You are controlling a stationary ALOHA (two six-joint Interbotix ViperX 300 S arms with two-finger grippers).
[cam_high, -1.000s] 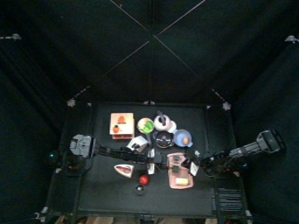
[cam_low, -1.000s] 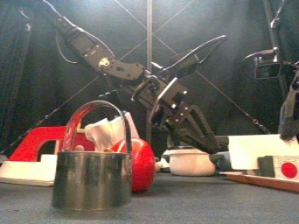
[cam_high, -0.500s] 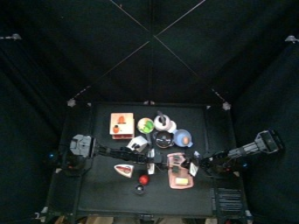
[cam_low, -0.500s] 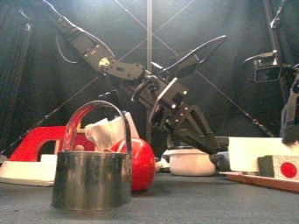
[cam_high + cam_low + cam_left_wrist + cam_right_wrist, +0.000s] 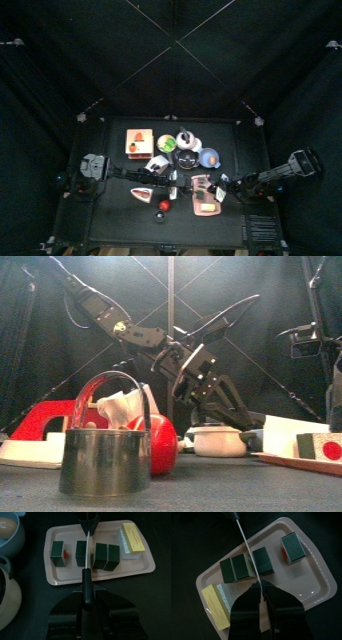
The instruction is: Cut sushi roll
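Note:
A pink tray (image 5: 130,568) holds dark green sushi pieces: one alone (image 5: 58,553), one in the middle (image 5: 80,552) and two pressed together (image 5: 107,556). A yellow-topped block (image 5: 132,539) lies at one end. My left gripper (image 5: 85,588) is shut on a thin knife (image 5: 85,559) seen edge-on. The knife lies across the tray between the middle piece and the pair. In the right wrist view my right gripper (image 5: 260,587) is shut on a thin blade (image 5: 248,549) over the same gap. In the top view the two grippers, left (image 5: 170,183) and right (image 5: 225,186), flank the tray (image 5: 205,207).
A blue bowl (image 5: 8,532) with an egg and a white pot (image 5: 5,597) stand beside the tray. At the table's front are a metal cup (image 5: 104,464) and a red apple (image 5: 160,444). An orange box (image 5: 136,142) stands at the back.
The right arm has shifted slightly outward and lower. The left arm and the sushi pieces look unmoved; the knife has tilted and come down a little.

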